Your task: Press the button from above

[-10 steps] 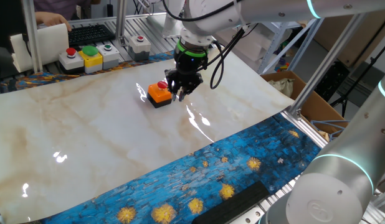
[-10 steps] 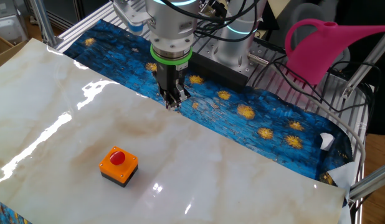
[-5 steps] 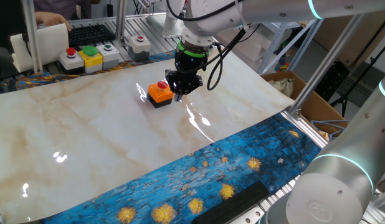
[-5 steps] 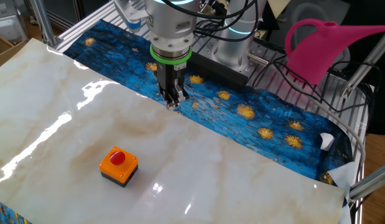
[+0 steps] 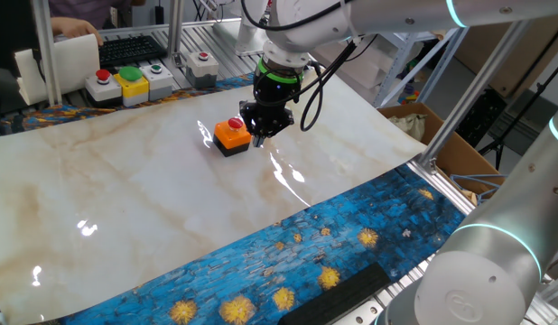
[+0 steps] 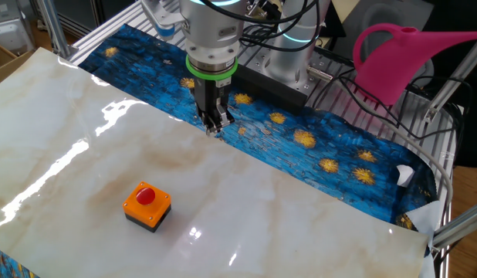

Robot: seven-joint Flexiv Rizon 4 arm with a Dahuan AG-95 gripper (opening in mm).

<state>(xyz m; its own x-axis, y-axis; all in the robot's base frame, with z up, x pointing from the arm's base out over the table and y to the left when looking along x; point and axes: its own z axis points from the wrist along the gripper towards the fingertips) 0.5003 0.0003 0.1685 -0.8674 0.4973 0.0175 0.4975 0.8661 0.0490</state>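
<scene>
Since a second ago the jaws (image 5: 264, 133) have drawn closer together, and nothing else has shifted. In one fixed view they seem to hang just right of the button (image 5: 232, 134), almost touching it. The other fixed view shows the jaws (image 6: 213, 126) well apart from the button (image 6: 147, 205), which sits on the marble counter (image 6: 300, 224). Whether they are parted I cannot tell; they hold nothing.
</scene>
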